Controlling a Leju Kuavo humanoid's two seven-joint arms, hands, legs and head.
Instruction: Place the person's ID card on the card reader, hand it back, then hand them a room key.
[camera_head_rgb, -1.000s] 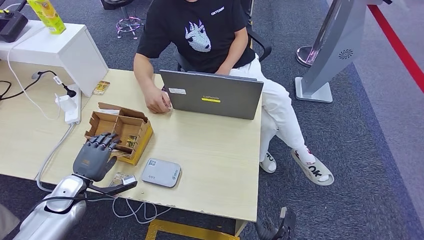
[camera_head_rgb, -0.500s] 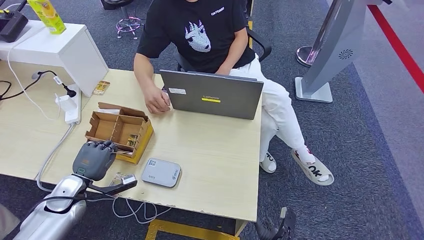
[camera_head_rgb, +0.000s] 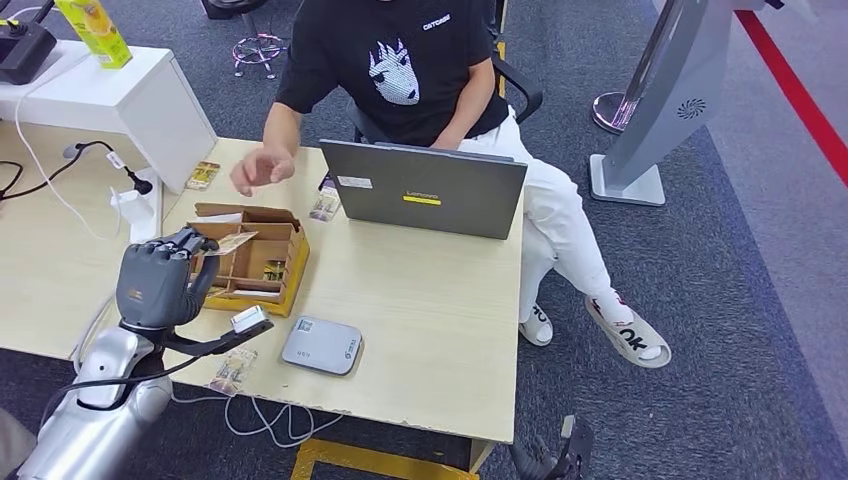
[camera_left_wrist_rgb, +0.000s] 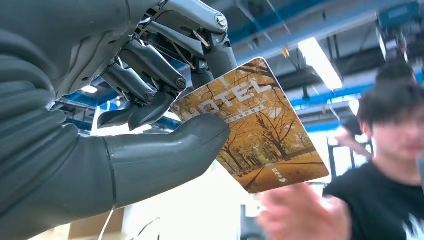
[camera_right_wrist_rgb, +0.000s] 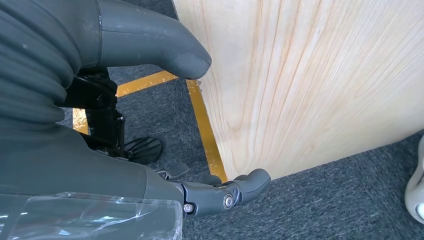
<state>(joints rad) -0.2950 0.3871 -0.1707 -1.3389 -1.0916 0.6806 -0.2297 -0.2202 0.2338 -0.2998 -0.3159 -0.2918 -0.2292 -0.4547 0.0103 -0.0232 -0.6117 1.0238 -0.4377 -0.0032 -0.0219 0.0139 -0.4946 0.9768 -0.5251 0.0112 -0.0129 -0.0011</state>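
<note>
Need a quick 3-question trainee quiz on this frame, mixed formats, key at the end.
1. True or false: the left hand pinches the room key card between thumb and fingers.
2. Multiple choice: where does the card reader lie? A) on the laptop B) on the table near the robot's edge, beside the cardboard box C) on the floor
3. Fill in: the person's hand is raised above the table, reaching toward the ____.

Key: 1 true; 2 B; 3 card (held up by the left hand). The right hand hangs below the table, holding nothing.
</note>
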